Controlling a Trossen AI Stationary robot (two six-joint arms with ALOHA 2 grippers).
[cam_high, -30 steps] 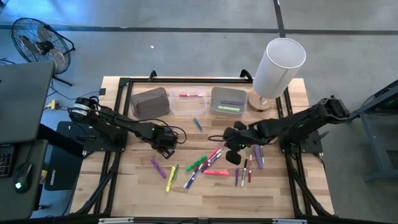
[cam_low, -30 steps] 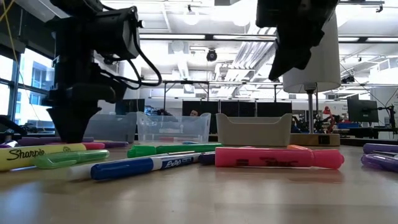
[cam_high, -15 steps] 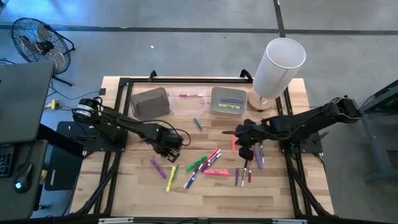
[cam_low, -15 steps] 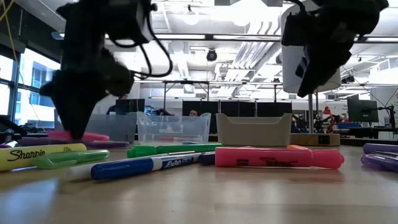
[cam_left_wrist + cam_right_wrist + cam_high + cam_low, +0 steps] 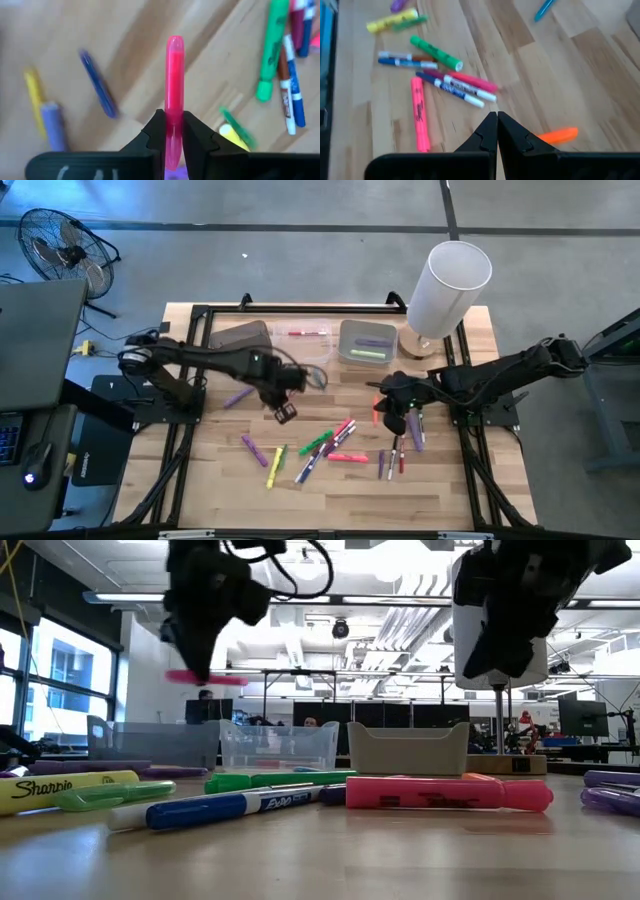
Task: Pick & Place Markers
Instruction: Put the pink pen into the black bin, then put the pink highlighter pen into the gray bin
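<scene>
Many markers (image 5: 330, 445) lie flat on the wooden table (image 5: 440, 490) in a loose cluster, pink, green, blue, purple and yellow. My left gripper (image 5: 283, 413) hangs above the table left of the cluster, shut on a pink marker (image 5: 174, 75), which also shows in the low view (image 5: 225, 680). My right gripper (image 5: 392, 423) is shut and empty, above the table at the cluster's right end, beside an orange marker (image 5: 559, 135). My left gripper pinches the pink marker's barrel (image 5: 174, 107) between its two fingers, about mid-length. The fingers come from above, pointing down, and lie across the marker. The marker is lifted well clear of the table and sits level, both ends sticking out past the fingers.
Three small bins stand in a row at the far side: a grey one (image 5: 243, 340), a clear one (image 5: 303, 340) and a pale one (image 5: 367, 342) holding markers. A white cylinder (image 5: 448, 285) stands at the far right. A teal marker (image 5: 317, 378) lies apart.
My left gripper has risen from the table with the pink marker, which is now lifted clear and level, and has gone toward the table's right and far side. My right gripper has drawn back a little toward the table's right edge, still shut.
</scene>
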